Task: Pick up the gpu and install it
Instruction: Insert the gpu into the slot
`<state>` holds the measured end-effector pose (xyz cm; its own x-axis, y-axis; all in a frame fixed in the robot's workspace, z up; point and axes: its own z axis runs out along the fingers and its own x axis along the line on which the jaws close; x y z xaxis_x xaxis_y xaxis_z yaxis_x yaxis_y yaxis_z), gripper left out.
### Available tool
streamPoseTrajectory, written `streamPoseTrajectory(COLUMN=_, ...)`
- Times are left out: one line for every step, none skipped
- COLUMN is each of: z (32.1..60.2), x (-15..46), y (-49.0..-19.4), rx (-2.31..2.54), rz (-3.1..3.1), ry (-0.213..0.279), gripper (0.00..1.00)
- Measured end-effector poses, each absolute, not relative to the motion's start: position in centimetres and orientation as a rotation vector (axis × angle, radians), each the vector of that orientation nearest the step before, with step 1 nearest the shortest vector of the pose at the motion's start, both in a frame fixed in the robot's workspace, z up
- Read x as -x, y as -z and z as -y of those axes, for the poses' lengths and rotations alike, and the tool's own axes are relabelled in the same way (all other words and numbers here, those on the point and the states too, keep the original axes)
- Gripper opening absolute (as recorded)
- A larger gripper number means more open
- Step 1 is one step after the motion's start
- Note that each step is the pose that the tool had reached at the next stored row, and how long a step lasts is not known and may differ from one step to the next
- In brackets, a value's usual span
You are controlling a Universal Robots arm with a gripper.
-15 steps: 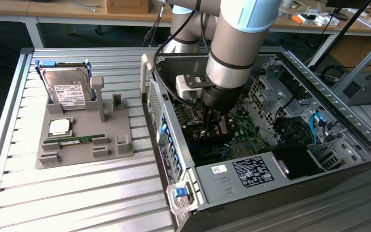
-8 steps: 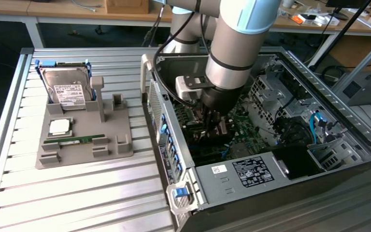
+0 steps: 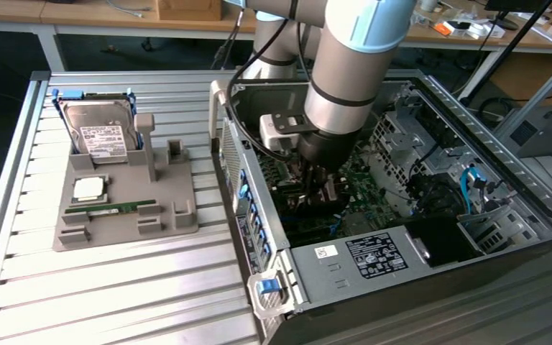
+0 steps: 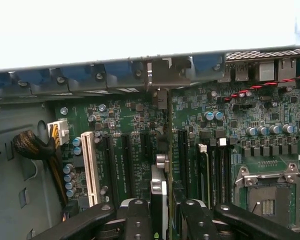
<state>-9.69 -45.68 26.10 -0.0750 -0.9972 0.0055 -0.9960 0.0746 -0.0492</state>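
Deep inside the computer case (image 3: 506, 208), the hand (image 4: 162, 212) pinches the gpu (image 4: 159, 192) edge-on — above the motherboard (image 4: 135, 130).

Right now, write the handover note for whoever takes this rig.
Gripper: down inside the open computer case, jaws shut on the gpu.
Gpu: held edge-on above the motherboard, in line with the expansion slots beside the white slot.
Tray outside the case: hard drive and memory stick in their holders.
Done: card picked up and brought into the case.
Left: seating; whether it has entered a slot cannot be told.
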Motion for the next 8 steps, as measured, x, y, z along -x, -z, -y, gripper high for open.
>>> streamPoseTrajectory(z=45.69, x=9.69, y=-26.1, rx=2.116, rz=-2.281, ry=0.062, gripper=0.27)
streamPoseTrajectory(z=45.69, x=9.69, y=-26.1, rx=2.117, rz=-2.281, ry=0.062, gripper=0.27)
streamPoseTrajectory(z=45.69, x=9.69, y=-26.1, rx=2.116, rz=-2.281, ry=0.062, gripper=0.27)
streamPoseTrajectory(z=45.69, x=9.7, y=-26.09, rx=2.116, rz=-2.281, ry=0.062, gripper=0.27)
streamPoseTrajectory(z=45.69, x=9.7, y=-26.09, rx=2.116, rz=-2.281, ry=0.062, gripper=0.27)
streamPoseTrajectory(z=45.69, x=9.7, y=-26.09, rx=2.116, rz=-2.281, ry=0.062, gripper=0.27)
streamPoseTrajectory(z=45.69, x=9.7, y=-26.08, rx=2.116, rz=-2.281, ry=0.062, gripper=0.27)
streamPoseTrajectory(z=45.69, x=9.7, y=-26.08, rx=2.116, rz=-2.281, ry=0.062, gripper=0.27)
